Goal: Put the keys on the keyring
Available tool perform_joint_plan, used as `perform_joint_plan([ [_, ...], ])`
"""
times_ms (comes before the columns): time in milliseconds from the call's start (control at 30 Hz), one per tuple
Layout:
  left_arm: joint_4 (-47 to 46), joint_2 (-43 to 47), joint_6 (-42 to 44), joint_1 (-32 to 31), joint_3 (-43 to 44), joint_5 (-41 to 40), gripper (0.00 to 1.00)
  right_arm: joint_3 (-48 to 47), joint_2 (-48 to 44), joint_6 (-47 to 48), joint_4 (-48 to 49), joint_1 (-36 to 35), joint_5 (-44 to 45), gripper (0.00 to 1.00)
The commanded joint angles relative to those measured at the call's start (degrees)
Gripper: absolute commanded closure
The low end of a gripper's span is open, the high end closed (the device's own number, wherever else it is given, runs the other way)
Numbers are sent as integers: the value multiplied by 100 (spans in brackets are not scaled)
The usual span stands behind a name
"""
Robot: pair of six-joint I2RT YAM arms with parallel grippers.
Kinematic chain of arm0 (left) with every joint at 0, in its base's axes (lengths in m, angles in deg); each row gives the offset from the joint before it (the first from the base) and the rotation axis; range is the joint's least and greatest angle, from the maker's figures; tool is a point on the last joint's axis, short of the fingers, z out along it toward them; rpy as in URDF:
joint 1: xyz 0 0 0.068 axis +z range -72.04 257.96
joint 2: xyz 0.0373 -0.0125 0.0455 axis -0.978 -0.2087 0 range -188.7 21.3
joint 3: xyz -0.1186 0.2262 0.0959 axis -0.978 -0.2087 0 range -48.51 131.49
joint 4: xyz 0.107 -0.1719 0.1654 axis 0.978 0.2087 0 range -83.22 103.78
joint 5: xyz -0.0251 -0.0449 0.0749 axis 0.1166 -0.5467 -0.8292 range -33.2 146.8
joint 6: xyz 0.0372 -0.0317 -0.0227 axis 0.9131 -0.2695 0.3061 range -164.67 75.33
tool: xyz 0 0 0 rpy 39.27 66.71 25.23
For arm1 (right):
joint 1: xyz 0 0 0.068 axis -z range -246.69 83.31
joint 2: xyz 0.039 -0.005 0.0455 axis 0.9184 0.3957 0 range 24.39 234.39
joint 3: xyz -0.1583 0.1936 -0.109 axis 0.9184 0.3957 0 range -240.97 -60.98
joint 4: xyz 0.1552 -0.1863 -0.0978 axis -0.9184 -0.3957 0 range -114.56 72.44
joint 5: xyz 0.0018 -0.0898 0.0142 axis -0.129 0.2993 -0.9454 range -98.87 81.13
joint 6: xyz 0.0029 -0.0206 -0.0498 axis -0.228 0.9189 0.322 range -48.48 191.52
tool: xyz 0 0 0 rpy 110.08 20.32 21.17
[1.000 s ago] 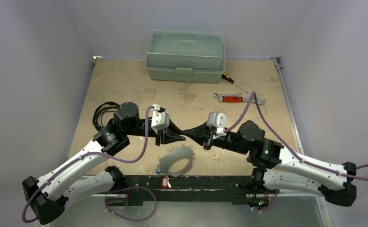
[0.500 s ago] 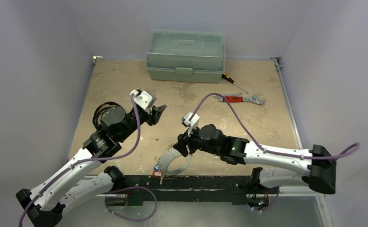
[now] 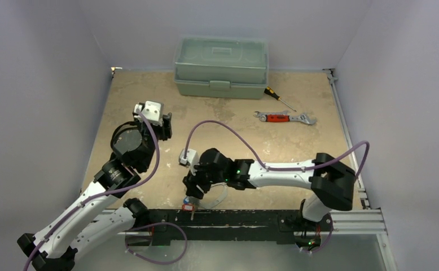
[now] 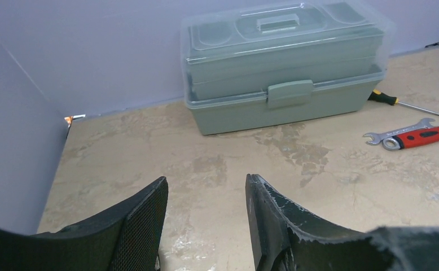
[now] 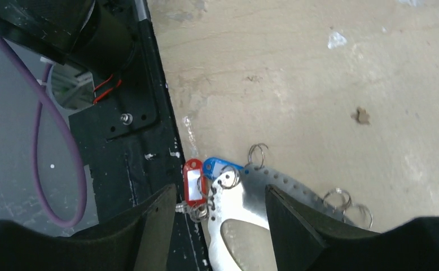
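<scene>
The keyring (image 5: 242, 197) lies at the near table edge, and the keys (image 5: 194, 183) touch its end, red tag beside blue. We cannot tell whether they are threaded on. The right gripper (image 5: 220, 192) has swung down from above the keyring to hover directly over that end, its jaws now apart and holding nothing. The left gripper (image 4: 206, 183) has withdrawn left of and beyond the keyring, jaws likewise apart and empty, facing the toolbox (image 4: 285, 68). We judge that a fresh grasp of the keys comes next.
</scene>
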Motion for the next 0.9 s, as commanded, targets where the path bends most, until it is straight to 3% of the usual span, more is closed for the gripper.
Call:
perform_joint_plan([
  [0,-86,24,107,57,-45,-255,48,-732,564,935,-256,-16,-497,40],
  [300,-68,69,143,111,-27,-182,48,-1165,1236,1146,-611,-21,-257,42],
  [533,-44,48,143,151,-18,-120,49,-1161,1503,1146,-548,-20,-594,64],
  [867,-33,9,149,178,-18,-84,49,-1167,1645,1060,-475,-24,-745,65],
])
